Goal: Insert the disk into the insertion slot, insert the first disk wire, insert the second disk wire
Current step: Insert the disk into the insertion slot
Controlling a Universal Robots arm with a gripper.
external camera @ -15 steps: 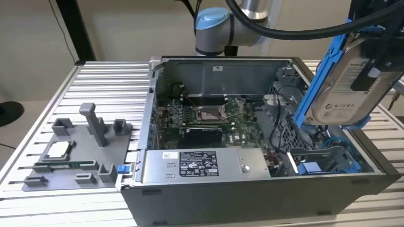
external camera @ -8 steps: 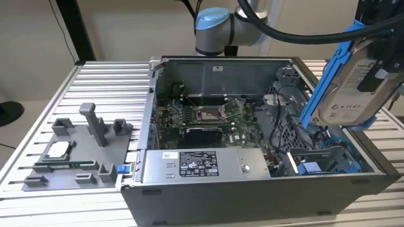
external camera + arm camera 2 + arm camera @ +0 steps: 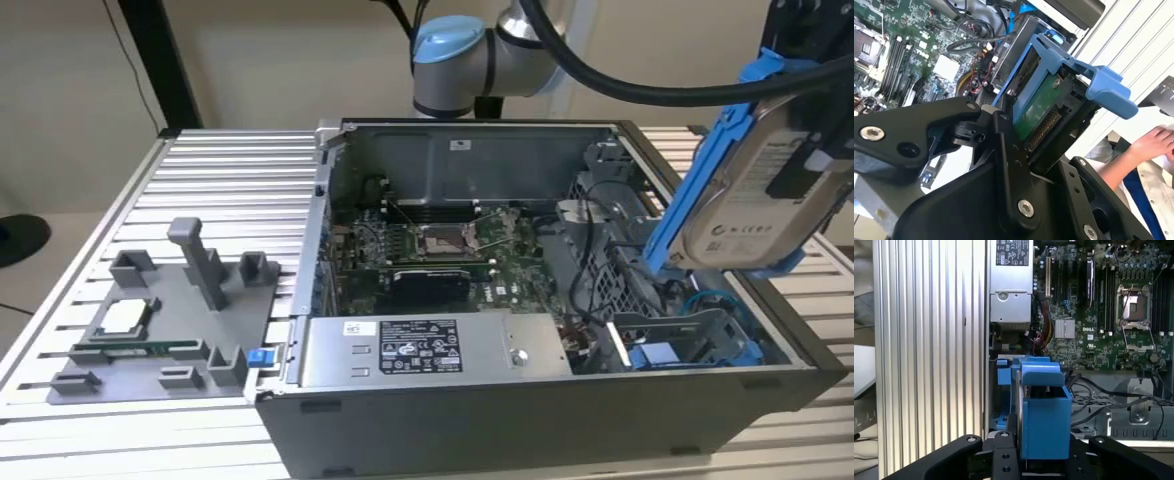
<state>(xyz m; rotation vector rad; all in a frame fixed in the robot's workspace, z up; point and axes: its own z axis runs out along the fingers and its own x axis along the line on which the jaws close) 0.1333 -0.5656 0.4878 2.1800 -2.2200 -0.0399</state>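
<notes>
— So where is the disk [image 3: 747,215]?
— Up in the air, over the edge of the computer case [image 3: 534,410] on the exterior view's right. It stands tilted on end in its blue frame [image 3: 701,170], clear of the case.
— And the gripper [image 3: 797,172]?
— Clamped on the disk. In both wrist views its black fingers [image 3: 1009,165] press the frame between them.
— The slot?
— The slot [image 3: 674,335] is the grey bay with blue fittings in the case's near corner, on the exterior view's right. The disk seems to hang roughly above it.
— Anything else?
— A grey tray [image 3: 160,330] lies on the slatted table [image 3: 227,170] beside the case. A person's hand [image 3: 1149,145] shows beside the table in the second wrist view.
</notes>
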